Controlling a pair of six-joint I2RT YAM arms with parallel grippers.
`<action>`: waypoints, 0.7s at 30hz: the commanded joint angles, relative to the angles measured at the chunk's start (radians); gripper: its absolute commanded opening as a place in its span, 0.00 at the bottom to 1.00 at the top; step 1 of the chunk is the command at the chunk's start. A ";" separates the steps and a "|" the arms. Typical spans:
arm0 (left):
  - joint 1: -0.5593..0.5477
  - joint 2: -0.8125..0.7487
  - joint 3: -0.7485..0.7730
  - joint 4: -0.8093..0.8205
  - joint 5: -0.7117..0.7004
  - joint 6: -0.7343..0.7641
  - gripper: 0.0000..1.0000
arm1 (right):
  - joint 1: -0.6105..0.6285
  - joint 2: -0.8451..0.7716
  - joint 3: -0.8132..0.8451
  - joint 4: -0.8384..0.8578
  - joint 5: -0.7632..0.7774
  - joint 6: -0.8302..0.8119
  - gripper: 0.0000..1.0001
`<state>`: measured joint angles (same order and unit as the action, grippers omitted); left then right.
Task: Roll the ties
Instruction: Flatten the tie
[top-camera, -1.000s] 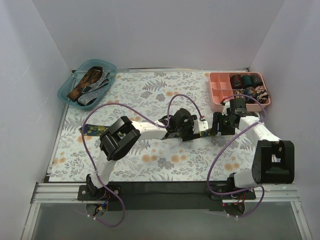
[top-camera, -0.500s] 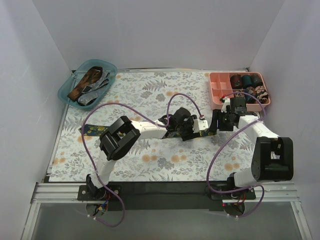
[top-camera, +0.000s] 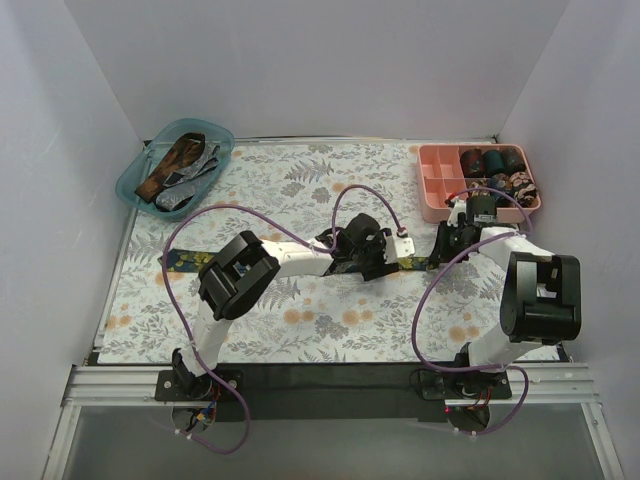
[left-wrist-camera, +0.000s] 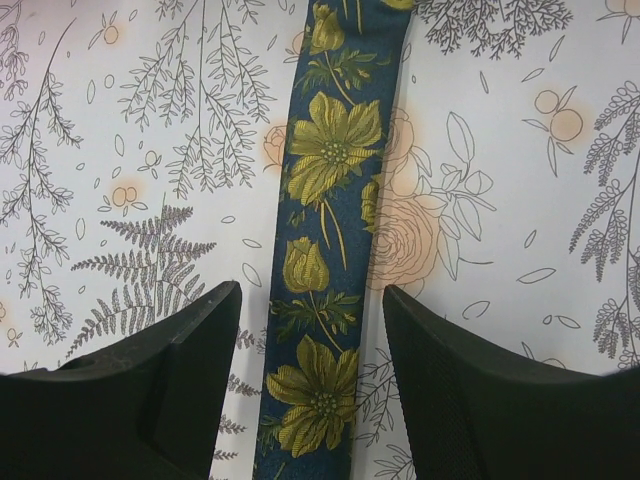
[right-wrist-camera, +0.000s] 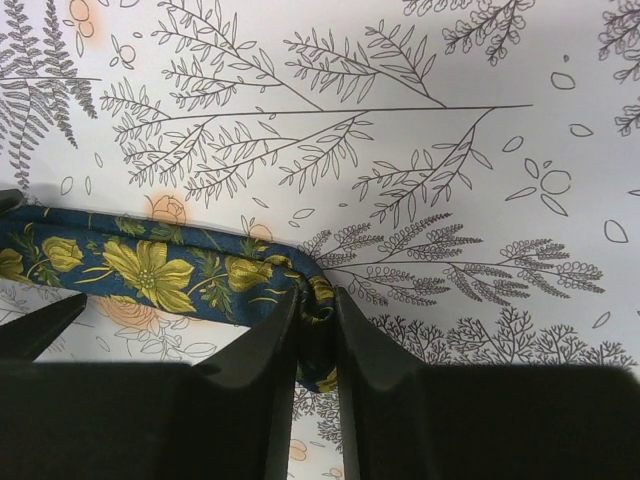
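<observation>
A navy tie with yellow flowers (top-camera: 190, 261) lies stretched across the floral mat from left to right. In the left wrist view the tie (left-wrist-camera: 325, 260) runs flat between the fingers of my open left gripper (left-wrist-camera: 312, 330), which hovers over its middle (top-camera: 372, 262). My right gripper (right-wrist-camera: 315, 325) is shut on the tie's right end (right-wrist-camera: 318, 292), which is folded down between the fingers; the rest (right-wrist-camera: 150, 270) trails off to the left. In the top view the right gripper (top-camera: 445, 243) is near the pink tray.
A pink compartment tray (top-camera: 432, 180) at the back right holds several rolled ties (top-camera: 492, 160). A teal basket (top-camera: 135, 185) at the back left holds several unrolled ties (top-camera: 180, 165). Purple cables (top-camera: 360, 195) loop over the mat. White walls enclose three sides.
My right gripper moved down a little and closed on the tie's end. The left gripper stayed over the tie's middle.
</observation>
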<state>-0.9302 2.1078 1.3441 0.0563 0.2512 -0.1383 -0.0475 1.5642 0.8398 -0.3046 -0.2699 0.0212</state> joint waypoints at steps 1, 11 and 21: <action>0.013 -0.008 0.033 -0.001 0.011 -0.010 0.55 | -0.003 0.030 0.038 0.030 -0.046 -0.018 0.22; 0.019 -0.028 0.026 -0.030 0.017 -0.030 0.55 | -0.003 0.050 0.054 0.019 -0.049 -0.017 0.04; 0.051 -0.140 0.033 -0.033 0.030 -0.266 0.50 | 0.000 0.051 0.064 -0.013 -0.006 -0.018 0.01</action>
<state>-0.9009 2.0789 1.3441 0.0219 0.2604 -0.2909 -0.0502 1.6100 0.8627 -0.2970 -0.2985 0.0189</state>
